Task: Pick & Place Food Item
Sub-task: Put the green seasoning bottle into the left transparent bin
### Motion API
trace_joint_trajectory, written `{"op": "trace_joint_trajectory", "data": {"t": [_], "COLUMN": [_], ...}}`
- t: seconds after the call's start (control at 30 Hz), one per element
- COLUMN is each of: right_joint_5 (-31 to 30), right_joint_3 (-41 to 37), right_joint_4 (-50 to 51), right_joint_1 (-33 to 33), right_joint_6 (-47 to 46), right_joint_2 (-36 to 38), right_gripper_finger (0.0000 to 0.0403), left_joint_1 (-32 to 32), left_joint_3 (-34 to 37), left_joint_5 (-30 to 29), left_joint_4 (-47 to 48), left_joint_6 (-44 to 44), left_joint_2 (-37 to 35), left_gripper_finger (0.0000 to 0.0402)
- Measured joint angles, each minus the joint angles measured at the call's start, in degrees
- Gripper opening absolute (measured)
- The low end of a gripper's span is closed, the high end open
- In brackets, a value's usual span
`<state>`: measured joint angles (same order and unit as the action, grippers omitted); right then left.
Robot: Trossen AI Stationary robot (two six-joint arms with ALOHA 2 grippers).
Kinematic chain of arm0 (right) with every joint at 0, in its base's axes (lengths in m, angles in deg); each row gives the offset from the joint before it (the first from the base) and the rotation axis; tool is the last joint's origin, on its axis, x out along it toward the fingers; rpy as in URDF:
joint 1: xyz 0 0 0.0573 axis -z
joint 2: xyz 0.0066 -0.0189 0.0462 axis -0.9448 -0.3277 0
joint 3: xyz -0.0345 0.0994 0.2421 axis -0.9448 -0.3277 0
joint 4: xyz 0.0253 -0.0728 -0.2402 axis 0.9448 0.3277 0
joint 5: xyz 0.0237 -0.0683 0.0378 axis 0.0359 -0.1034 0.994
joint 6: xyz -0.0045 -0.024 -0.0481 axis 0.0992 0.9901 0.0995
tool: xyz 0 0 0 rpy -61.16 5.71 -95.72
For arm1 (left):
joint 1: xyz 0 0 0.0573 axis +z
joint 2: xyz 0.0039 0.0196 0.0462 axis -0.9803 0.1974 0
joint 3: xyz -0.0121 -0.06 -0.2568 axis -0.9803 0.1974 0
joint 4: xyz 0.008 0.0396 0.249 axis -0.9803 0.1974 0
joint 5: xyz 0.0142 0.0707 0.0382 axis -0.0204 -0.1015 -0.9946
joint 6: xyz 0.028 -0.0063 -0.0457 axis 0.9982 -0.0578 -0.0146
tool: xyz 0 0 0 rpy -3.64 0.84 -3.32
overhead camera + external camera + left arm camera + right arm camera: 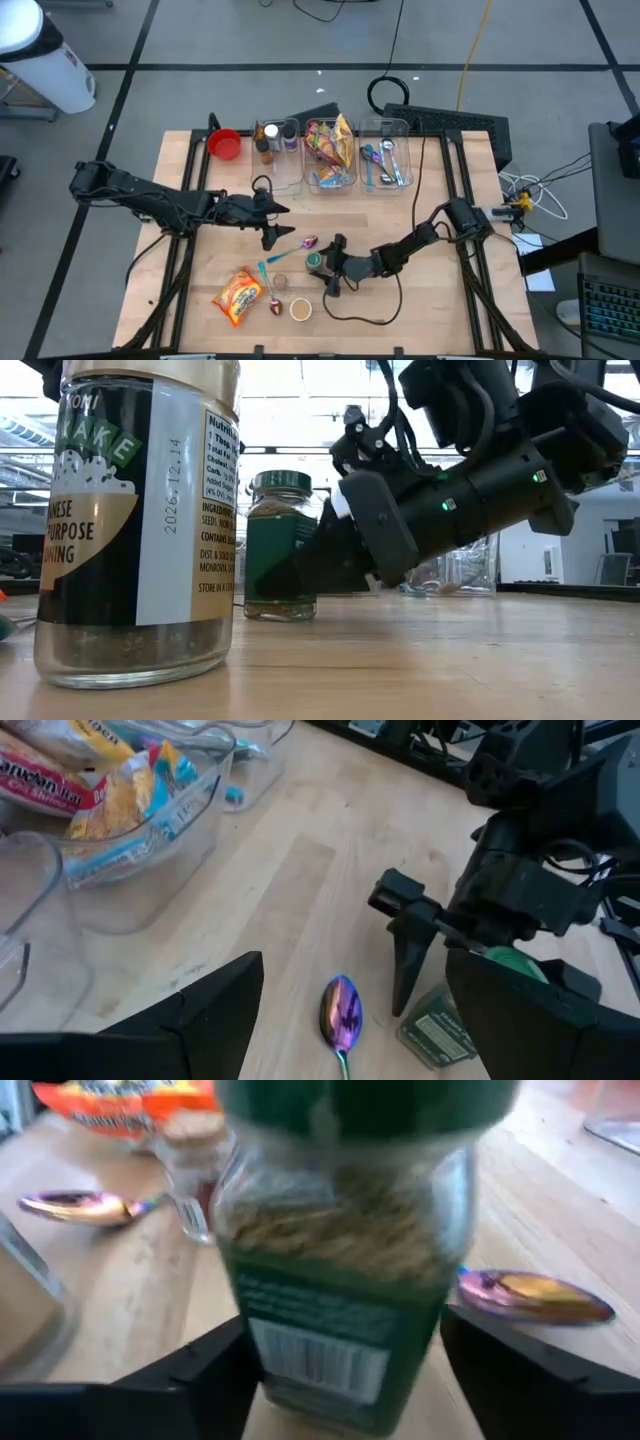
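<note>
Near jar: a tall seasoning jar (135, 520) stands upright closest to the low camera on the wooden surface (420, 660).
Task item: green-lidded spice jar (315, 261) stands upright near the surface's middle, at about 6 o'clock of the snack bin (331, 152).
Right gripper (330, 268): fingers (215, 1370) spread on both sides of that jar; whether they press it cannot be told.
Left gripper (272, 220): fingers apart, holding nothing, at 10 o'clock of the jar.
Iridescent spoon (341, 1014): lies flat between the two grippers.

Bright overhead light, soft shadows — right wrist view blurred
</note>
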<state>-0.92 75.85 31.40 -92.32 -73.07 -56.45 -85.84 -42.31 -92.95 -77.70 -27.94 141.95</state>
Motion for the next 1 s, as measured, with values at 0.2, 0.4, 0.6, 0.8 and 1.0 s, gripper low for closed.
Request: {"op": "trace_joint_trajectory", "data": {"t": [0.2,0.4,0.6,0.8,1.0], "right_joint_5": [0.1,2.7,7.7,12.4,13.9], "right_joint_3": [-0.1,-0.1,-0.1,0.4,1.6], "right_joint_4": [3.6,5.4,11.7,15.1,17.3], "right_joint_1": [-0.2,0.6,3.9,7.2,9.4], "right_joint_6": [0.2,-0.2,-4.3,-2.6,-0.6], "right_joint_2": [0.8,2.8,5.8,9.0,10.5], "right_gripper_finger": [0.0188,0.0188,0.0188,0.0188,0.0188], "left_joint_1": [0.0,1.0,0.0,-0.8,-0.8], "left_joint_3": [0.0,-2.5,-13.4,-22.3,-28.0], "left_joint_5": [0.0,8.6,9.8,8.0,8.9], "left_joint_4": [0.1,2.7,18.1,26.6,30.5], "left_joint_6": [-0.2,-1.3,4.0,11.0,19.8], "left_joint_2": [0.0,0.0,0.9,6.8,15.6], "left_gripper_finger": [0.0324,0.0318,0.0316,0.0311,0.0299]}}
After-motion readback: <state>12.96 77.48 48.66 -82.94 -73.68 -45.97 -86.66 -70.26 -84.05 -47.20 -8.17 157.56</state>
